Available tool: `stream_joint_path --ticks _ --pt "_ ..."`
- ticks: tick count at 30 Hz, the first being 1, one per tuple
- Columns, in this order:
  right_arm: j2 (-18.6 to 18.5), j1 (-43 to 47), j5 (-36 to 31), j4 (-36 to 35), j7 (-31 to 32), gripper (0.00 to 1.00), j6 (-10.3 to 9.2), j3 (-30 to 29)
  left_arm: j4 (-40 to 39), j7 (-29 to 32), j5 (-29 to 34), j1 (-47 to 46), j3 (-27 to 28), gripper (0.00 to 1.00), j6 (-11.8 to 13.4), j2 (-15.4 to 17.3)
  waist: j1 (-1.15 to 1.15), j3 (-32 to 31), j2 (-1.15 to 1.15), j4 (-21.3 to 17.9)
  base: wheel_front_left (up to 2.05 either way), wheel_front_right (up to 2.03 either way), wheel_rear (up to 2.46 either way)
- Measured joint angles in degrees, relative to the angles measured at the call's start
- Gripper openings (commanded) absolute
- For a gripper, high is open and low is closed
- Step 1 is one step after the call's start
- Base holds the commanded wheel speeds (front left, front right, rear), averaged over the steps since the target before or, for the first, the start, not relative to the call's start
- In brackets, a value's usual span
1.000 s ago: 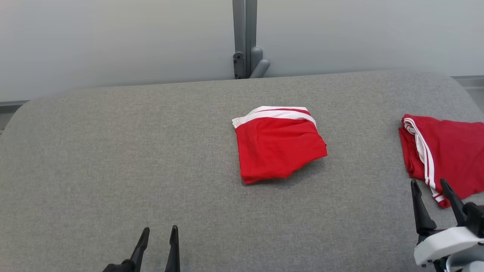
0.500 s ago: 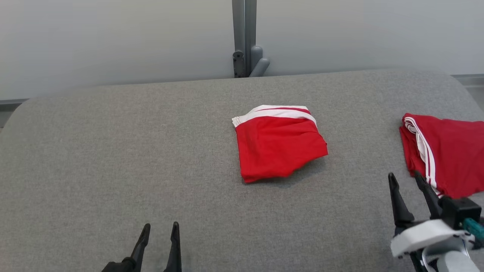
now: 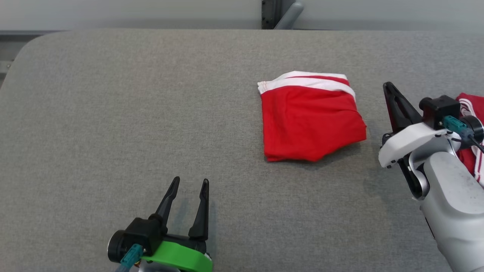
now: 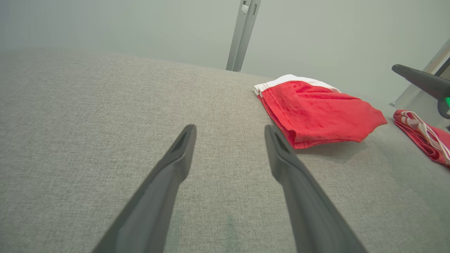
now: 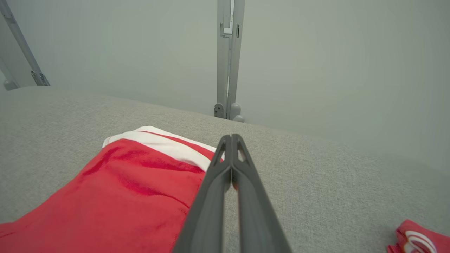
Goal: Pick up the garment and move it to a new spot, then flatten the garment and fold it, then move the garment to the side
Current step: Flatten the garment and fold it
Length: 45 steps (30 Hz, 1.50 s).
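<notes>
A folded red garment (image 3: 310,121) with a white waistband along its far edge lies flat on the grey padded table (image 3: 113,113), right of centre. My right gripper (image 3: 386,86) is shut with nothing in it, just off the garment's right edge. In the right wrist view its closed tips (image 5: 231,137) point past the garment's (image 5: 116,189) white-banded corner. My left gripper (image 3: 189,185) stands open near the front, well short of the garment. In the left wrist view its spread fingers (image 4: 230,130) point at bare cloth, with the garment (image 4: 316,112) to the right.
A second red garment with white stripes (image 3: 470,109) lies at the far right, partly hidden behind my right arm, and shows in the wrist views (image 4: 422,135) (image 5: 418,240). A grey post (image 3: 272,13) stands behind the table's far edge. The table's left half is bare cloth.
The head camera has tilted down and shifted. My right gripper has gone from open to shut and moved from the striped garment toward the folded one. The left gripper reaches further onto the table.
</notes>
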Motion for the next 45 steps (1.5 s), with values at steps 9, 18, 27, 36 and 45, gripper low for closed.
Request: stream_joint_path --ticks 9,18,27,36,45 --pt "-0.5 -6.6 2.6 10.1 0.0 0.00 0.00 7.8 -0.3 0.0 -0.7 -2.2 -2.0 1.00 1.2 0.0 0.00 5.1 0.00 5.3 0.00 0.00 0.00" --pt "-0.4 -4.8 6.3 11.8 -0.3 0.00 -0.03 11.9 -0.2 0.0 -1.3 -2.3 -1.7 1.00 2.2 0.0 0.00 9.0 0.00 7.7 0.00 0.00 0.00" --pt "-0.7 -4.0 7.4 9.4 -0.4 0.00 0.03 13.1 0.5 0.0 -1.5 -2.4 -2.1 1.00 2.6 0.0 0.00 9.5 0.00 5.5 0.00 0.00 0.00" --pt "-1.9 -8.9 9.5 12.0 -0.2 0.00 0.03 13.9 1.0 0.0 -1.1 -3.4 -2.5 1.00 2.4 0.0 0.00 9.9 0.00 5.8 0.00 0.00 0.00" --pt "-2.9 -13.8 14.0 19.6 -0.2 0.00 0.04 17.3 0.8 0.0 -1.5 -3.2 -3.5 1.00 2.4 0.0 0.00 9.9 0.00 7.3 0.00 0.00 0.00"
